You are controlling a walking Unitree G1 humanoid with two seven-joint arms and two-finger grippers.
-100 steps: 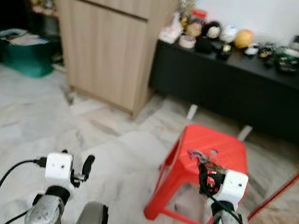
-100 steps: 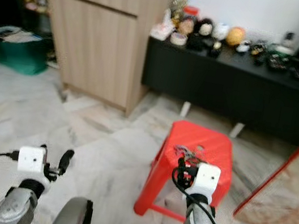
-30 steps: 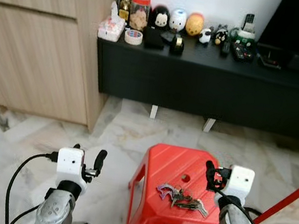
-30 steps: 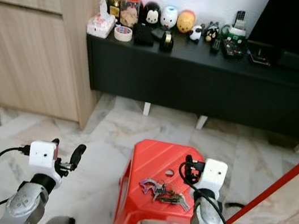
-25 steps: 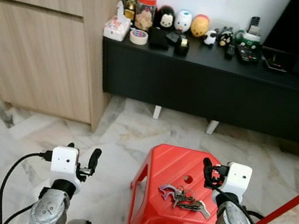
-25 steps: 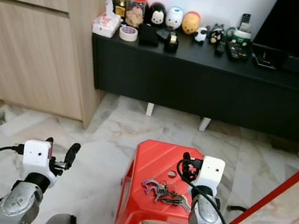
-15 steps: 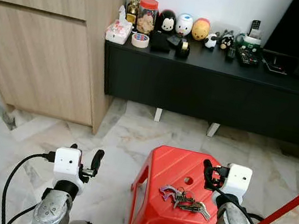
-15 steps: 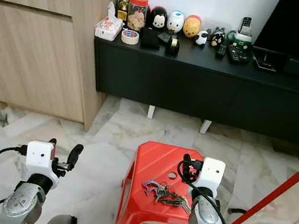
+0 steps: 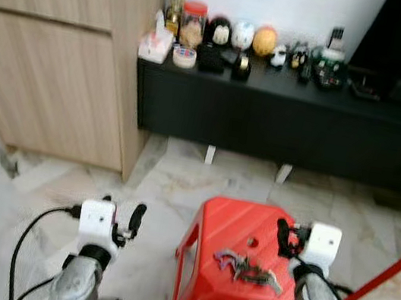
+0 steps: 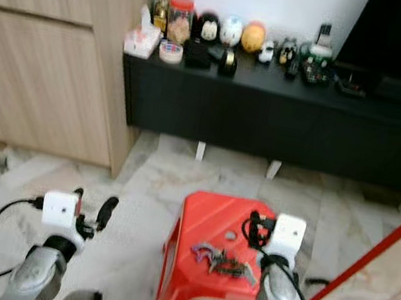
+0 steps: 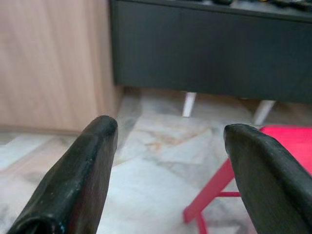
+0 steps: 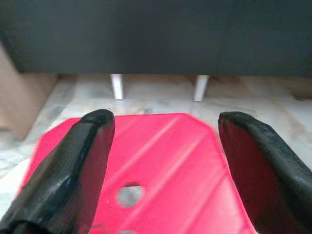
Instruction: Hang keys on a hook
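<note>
keys [image 9: 246,268] flat on red stool [image 9: 220,219], long axis left-right; both grippers' fingers apart.

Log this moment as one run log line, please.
stage: approach | keys: lying on red stool | right gripper: open, above stool, empty | left gripper: open, idle over floor

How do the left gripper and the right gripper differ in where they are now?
The right gripper is above the red stool, beside the keys; the left gripper is over bare marble floor, apart from the stool. The right wrist view looks onto the stool's seat; the left wrist view catches its edge. Both are open and hold nothing.
</note>
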